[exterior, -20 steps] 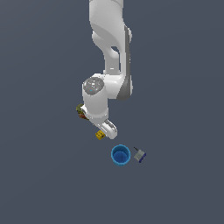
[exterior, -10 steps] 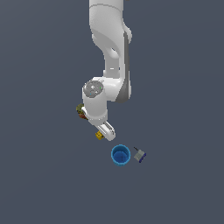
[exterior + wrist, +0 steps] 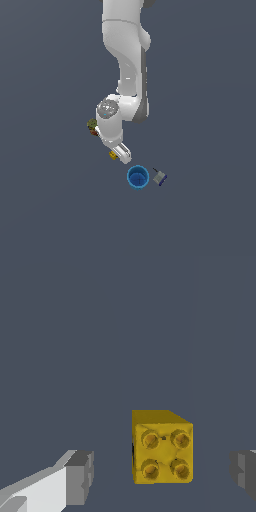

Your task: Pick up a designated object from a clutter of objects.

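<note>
Fingers [image 3: 80,476] are spread wide, nothing between the pads touching them yet; from the wrist view I see the yellow block [image 3: 161,448] sitting in the gap between the two tips, about as near one finger as the other, so I'd judge the gripper [image 3: 162,476] needs no sideways trim before I close. Largest thing in frame is the Panda arm [image 3: 125,65], reaching down from the top of the exterior view with its wrist low over the floor. Next, the blue cup [image 3: 137,177], just beside the hand on the exterior view's right and lower down, with the small grey block [image 3: 159,177] right next to it further right. Olive multicoloured box [image 3: 92,124] is half hidden behind the wrist on the exterior view's left. Smallest is the target: in the exterior view the block [image 3: 113,155] peeks out at the fingertip, clear of the cup. It looks about cubic, four round studs on the face toward the camera, no obvious long axis, so grip direction shouldn't matter much. No brand, label or readable writing on anything I can see
</note>
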Controlling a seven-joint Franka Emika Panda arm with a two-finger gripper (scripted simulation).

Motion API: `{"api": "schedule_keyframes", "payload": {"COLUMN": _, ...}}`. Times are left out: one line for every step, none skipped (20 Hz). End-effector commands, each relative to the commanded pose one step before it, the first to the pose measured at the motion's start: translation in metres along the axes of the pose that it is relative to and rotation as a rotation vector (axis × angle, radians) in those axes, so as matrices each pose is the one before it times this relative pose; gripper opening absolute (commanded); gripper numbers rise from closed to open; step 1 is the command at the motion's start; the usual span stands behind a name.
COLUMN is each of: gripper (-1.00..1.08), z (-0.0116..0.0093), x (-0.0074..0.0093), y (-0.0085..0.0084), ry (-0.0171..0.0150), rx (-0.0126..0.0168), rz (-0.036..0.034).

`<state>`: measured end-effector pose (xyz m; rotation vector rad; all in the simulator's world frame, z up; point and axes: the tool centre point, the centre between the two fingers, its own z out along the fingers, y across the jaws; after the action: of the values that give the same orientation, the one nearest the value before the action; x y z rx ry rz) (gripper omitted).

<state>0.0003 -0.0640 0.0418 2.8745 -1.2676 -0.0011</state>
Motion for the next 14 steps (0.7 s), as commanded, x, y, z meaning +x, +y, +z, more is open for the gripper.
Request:
{"api": "schedule_keyframes", "payload": {"gripper": 1.00, "z": 0.01054, "x": -0.00002, "y": 0.00019, "ry": 0.00029, "rx": 0.00012, "rz": 0.00122}}
{"api": "schedule_keyframes", "payload": {"gripper": 1.00, "z": 0.00299, "x": -0.00001, "y": -0.00017, "ry": 0.00000, "rx": 0.00000, "rz": 0.00000}}
{"api": "schedule_keyframes", "payload": {"gripper": 1.00, "z": 0.00230, "x": 0.00027, "y": 0.00010, "ry": 0.00014, "rx": 0.00013, "rz": 0.00066}}
{"api": "schedule_keyframes", "payload": {"gripper": 1.00, "z": 0.00184, "x": 0.00006, "y": -0.00016, "ry": 0.00000, "rx": 0.00000, "rz": 0.00000}}
{"api": "schedule_keyframes", "payload": {"gripper": 1.00, "z": 0.00130, "x": 0.00006, "y": -0.00013, "ry": 0.00000, "rx": 0.00000, "rz": 0.00000}}
{"api": "schedule_keyframes", "payload": {"gripper": 1.00, "z": 0.00077, "x": 0.00005, "y": -0.00008, "ry": 0.00000, "rx": 0.00000, "rz": 0.00000}}
{"api": "schedule_keyframes", "payload": {"gripper": 1.00, "z": 0.00025, "x": 0.00002, "y": -0.00003, "ry": 0.00000, "rx": 0.00000, "rz": 0.00000}}
{"api": "schedule_keyframes", "payload": {"gripper": -1.00, "z": 0.00000, "x": 0.00000, "y": 0.00000, "ry": 0.00000, "rx": 0.00000, "rz": 0.00000}}
{"api": "schedule_keyframes", "payload": {"gripper": -1.00, "z": 0.00000, "x": 0.00000, "y": 0.00000, "ry": 0.00000, "rx": 0.00000, "rz": 0.00000}}
{"api": "schedule_keyframes", "payload": {"gripper": -1.00, "z": 0.00000, "x": 0.00000, "y": 0.00000, "ry": 0.00000, "rx": 0.00000, "rz": 0.00000}}
{"api": "schedule_keyframes", "payload": {"gripper": -1.00, "z": 0.00000, "x": 0.00000, "y": 0.00000, "ry": 0.00000, "rx": 0.00000, "rz": 0.00000}}
{"api": "schedule_keyframes", "payload": {"gripper": -1.00, "z": 0.00000, "x": 0.00000, "y": 0.00000, "ry": 0.00000, "rx": 0.00000, "rz": 0.00000}}
{"api": "schedule_keyframes", "payload": {"gripper": -1.00, "z": 0.00000, "x": 0.00000, "y": 0.00000, "ry": 0.00000, "rx": 0.00000, "rz": 0.00000}}
{"api": "schedule_keyframes", "payload": {"gripper": -1.00, "z": 0.00000, "x": 0.00000, "y": 0.00000, "ry": 0.00000, "rx": 0.00000, "rz": 0.00000}}
